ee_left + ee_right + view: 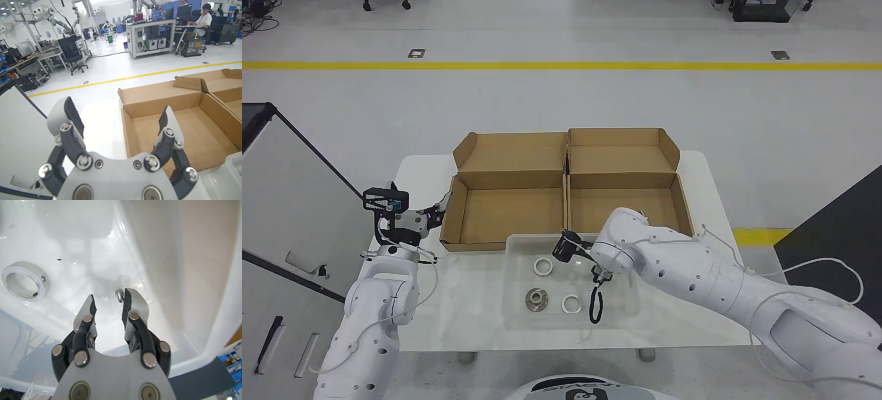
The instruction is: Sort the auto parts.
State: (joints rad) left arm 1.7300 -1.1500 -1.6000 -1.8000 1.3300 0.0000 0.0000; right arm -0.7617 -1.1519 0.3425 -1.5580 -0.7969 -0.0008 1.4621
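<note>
On the white table (pixel 704 200) near a yellow floor line (pixel 542 65), left fingers (pixel 74 113) spread, right fingers (pixel 126 303) parted beside a bolt (pixel 119 295)

White table (pixel 702 200); yellow floor line (pixel 562 65) beyond (black office chair (pixel 72 54) farther off).

A robotics lab: robot arms (pixel 56 21) on frames, equipment racks (pixel 151 37), yellow floor line (pixel 542 65).
</note>
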